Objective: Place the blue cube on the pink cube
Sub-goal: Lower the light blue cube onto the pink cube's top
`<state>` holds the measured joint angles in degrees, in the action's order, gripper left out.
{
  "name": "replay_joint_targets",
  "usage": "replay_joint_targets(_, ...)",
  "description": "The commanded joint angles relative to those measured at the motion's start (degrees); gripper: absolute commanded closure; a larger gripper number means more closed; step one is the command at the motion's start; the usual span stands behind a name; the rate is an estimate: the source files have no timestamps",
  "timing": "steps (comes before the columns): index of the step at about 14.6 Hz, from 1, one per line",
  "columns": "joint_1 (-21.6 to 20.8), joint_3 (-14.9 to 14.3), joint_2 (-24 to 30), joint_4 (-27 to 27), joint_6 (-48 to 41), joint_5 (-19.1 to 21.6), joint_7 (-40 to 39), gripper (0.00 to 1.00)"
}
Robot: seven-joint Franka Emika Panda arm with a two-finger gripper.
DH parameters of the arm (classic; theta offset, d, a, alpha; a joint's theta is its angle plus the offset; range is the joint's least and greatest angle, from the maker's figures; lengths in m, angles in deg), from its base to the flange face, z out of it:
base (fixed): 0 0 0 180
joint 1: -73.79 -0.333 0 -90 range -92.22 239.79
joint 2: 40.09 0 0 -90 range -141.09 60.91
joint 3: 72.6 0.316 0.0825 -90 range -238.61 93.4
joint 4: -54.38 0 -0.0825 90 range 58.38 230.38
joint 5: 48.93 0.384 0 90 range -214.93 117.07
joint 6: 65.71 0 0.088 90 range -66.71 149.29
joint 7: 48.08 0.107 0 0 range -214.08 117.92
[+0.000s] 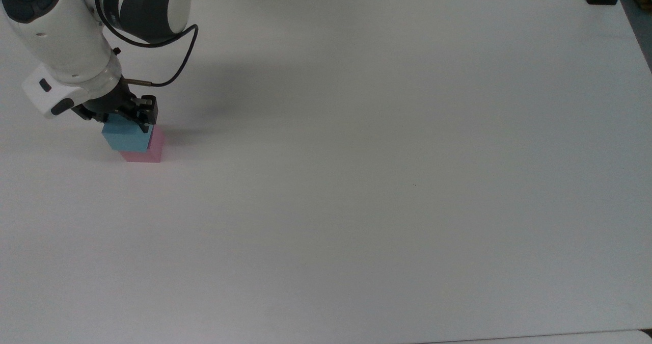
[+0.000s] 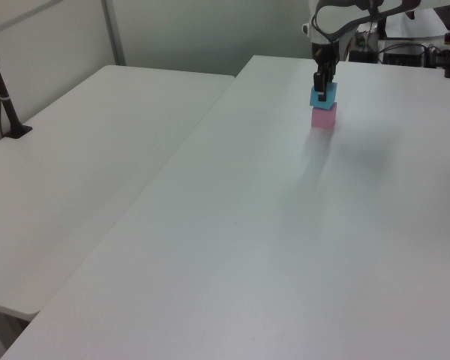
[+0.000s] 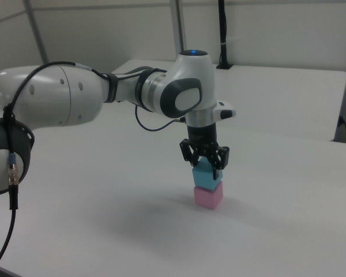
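Gripper pts straight down w/ fingers closed on sides of blue cube, which sits on top of pink cube, a bit offset. White table carries the stack near top view's left edge. Arm reaches in from right view's left; black cable loops by wrist

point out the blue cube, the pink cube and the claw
light sky-blue matte cube [image 3: 204,176], right view, front face
pale pink matte cube [image 3: 207,197], right view, front face
black claw [image 3: 206,163], right view, between fingertips
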<state>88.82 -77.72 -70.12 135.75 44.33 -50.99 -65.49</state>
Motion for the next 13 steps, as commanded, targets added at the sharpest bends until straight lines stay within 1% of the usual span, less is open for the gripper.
replay_joint_targets(1, 0.3, -0.2, 0.2, 0.6, 1.5, 1.0, -0.1, 0.42)
replay_joint_targets(10, 0.3, -0.4, 0.6, 1.2, 0.6, 0.7, -0.1, 0.42)
replay_joint_targets(12, 0.3, -0.6, 0.7, 1.6, -0.8, 0.7, 0.2, 0.42)
replay_joint_targets(13, 0.3, -0.6, 0.7, 1.6, -1.0, 0.7, 0.3, 0.37)
